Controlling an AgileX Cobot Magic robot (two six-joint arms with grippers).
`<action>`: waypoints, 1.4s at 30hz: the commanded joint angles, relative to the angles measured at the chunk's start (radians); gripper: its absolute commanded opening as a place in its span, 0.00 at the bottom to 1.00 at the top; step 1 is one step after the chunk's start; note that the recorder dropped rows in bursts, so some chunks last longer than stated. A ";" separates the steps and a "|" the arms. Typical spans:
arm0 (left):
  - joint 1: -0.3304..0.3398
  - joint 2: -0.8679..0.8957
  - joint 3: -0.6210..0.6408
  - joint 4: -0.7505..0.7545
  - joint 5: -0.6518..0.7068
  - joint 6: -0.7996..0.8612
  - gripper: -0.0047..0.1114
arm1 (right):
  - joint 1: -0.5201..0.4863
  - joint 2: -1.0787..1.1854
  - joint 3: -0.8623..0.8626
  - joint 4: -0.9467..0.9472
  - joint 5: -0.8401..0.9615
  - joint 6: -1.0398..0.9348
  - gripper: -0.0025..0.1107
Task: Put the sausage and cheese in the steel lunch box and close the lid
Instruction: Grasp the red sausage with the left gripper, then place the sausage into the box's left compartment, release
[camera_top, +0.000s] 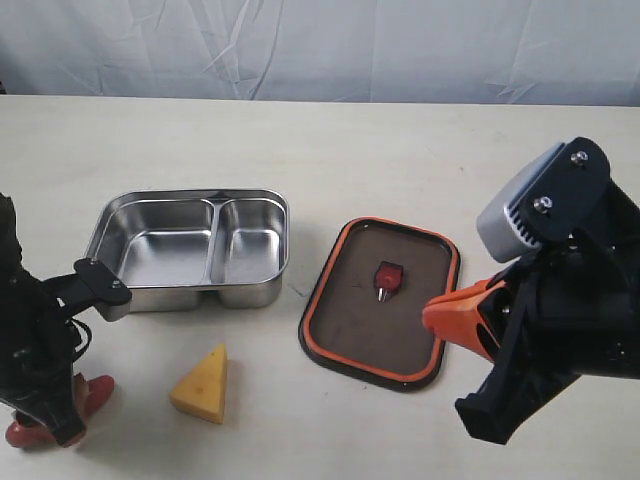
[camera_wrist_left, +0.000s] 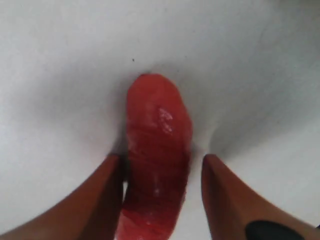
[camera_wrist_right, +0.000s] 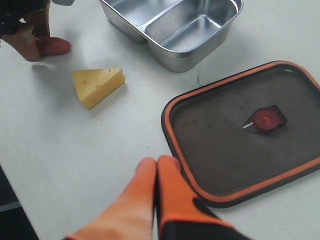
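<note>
The dark red sausage (camera_wrist_left: 159, 135) lies on the table at the front left, both ends showing (camera_top: 95, 392). My left gripper (camera_wrist_left: 160, 157) is lowered over it, open, with a finger on each side; one finger touches it and a gap remains at the other. The yellow cheese (camera_top: 203, 385) lies just right of it. Behind them stands the steel lunch box (camera_top: 190, 197), both compartments bare. The dark lid (camera_top: 380, 330) with its orange rim lies flat to the right. My right gripper (camera_top: 432, 314) hovers shut and holding nothing by the lid's near edge (camera_wrist_right: 157, 161).
The right arm's black body (camera_top: 560, 330) fills the front right corner. A grey cloth backdrop (camera_top: 320, 45) hangs behind the table. In the right wrist view the cheese (camera_wrist_right: 97, 84), lunch box (camera_wrist_right: 165, 55) and lid (camera_wrist_right: 225, 150) all show.
</note>
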 joint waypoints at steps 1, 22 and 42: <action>-0.014 0.007 0.002 -0.008 0.069 -0.007 0.14 | -0.002 -0.008 0.005 -0.018 0.000 -0.002 0.02; -0.014 -0.140 -0.315 -0.226 -0.230 -0.002 0.04 | -0.002 -0.008 0.005 -0.035 0.000 -0.002 0.02; -0.014 -0.002 -0.378 -0.226 -0.268 0.003 0.45 | -0.002 -0.008 0.005 -0.037 0.000 0.001 0.02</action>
